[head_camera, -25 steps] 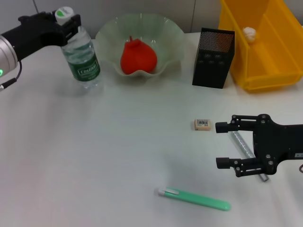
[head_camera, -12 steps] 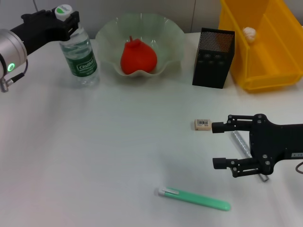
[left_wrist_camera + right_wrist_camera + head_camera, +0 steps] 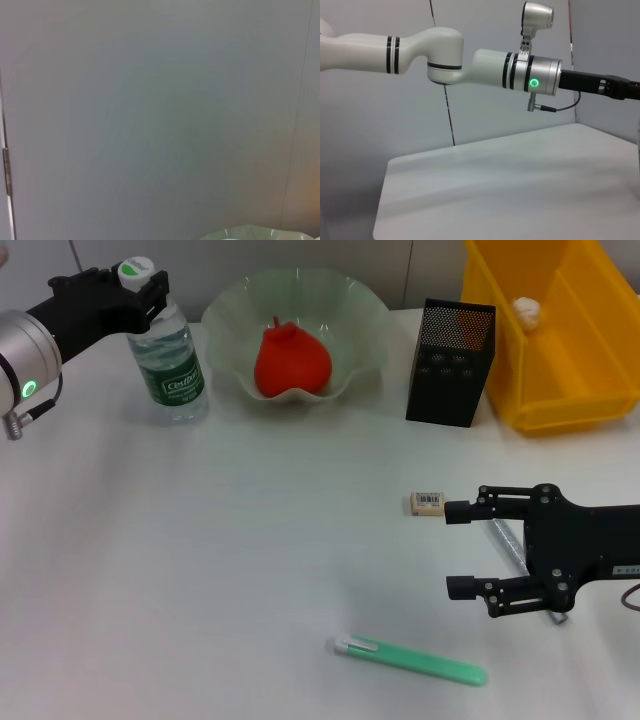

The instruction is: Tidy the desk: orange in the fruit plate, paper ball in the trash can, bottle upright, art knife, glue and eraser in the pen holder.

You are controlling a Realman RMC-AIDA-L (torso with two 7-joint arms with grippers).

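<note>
The clear bottle (image 3: 170,360) with a green label stands upright at the back left of the desk (image 3: 250,560). My left gripper (image 3: 135,290) is shut around its neck just under the cap. The orange (image 3: 292,360) lies in the pale green fruit plate (image 3: 372,325). The paper ball (image 3: 527,310) rests inside the yellow trash can (image 3: 560,390). The eraser (image 3: 427,503) lies just left of my open right gripper (image 3: 457,550). A thin silver tool, likely the art knife (image 3: 505,540), lies under that gripper. A green stick, likely the glue (image 3: 410,660), lies near the front edge. The black pen holder (image 3: 450,362) stands between plate and can.
The left wrist view shows a grey wall and a bit of the fruit plate's rim (image 3: 250,232). In the right wrist view the left arm (image 3: 470,65) stretches above the white desk (image 3: 520,190).
The bottle has come down slightly, and my left gripper has moved down with it. My right gripper has crept left, closer to the eraser.
</note>
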